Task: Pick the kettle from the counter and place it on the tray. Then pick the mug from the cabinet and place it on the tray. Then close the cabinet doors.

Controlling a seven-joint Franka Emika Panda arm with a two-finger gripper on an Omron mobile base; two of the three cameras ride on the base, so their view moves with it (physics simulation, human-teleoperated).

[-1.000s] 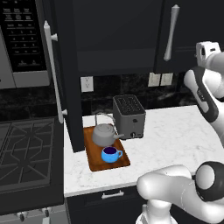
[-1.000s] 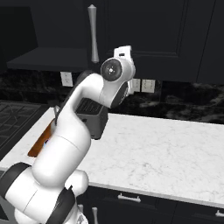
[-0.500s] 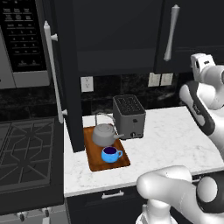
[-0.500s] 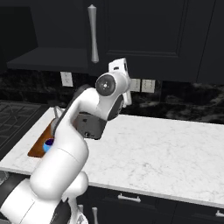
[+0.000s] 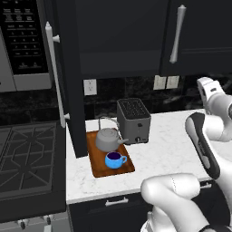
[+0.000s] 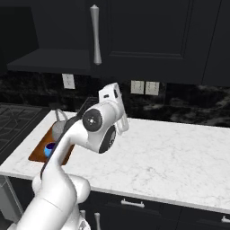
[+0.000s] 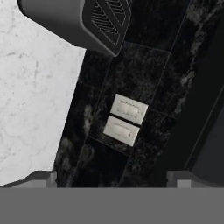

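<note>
Two-finger gripper spread wide, holding nothing, aimed at dark backsplash with two pale wall switches. Squat grey metal kettle and small blue mug sit on reddish-brown wooden tray, beside boxy grey toaster.

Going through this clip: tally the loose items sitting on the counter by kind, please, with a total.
Kettle: 1, on the tray
Mug: 1, on the tray
Tray: 1
Toaster: 1
Total: 4
</note>
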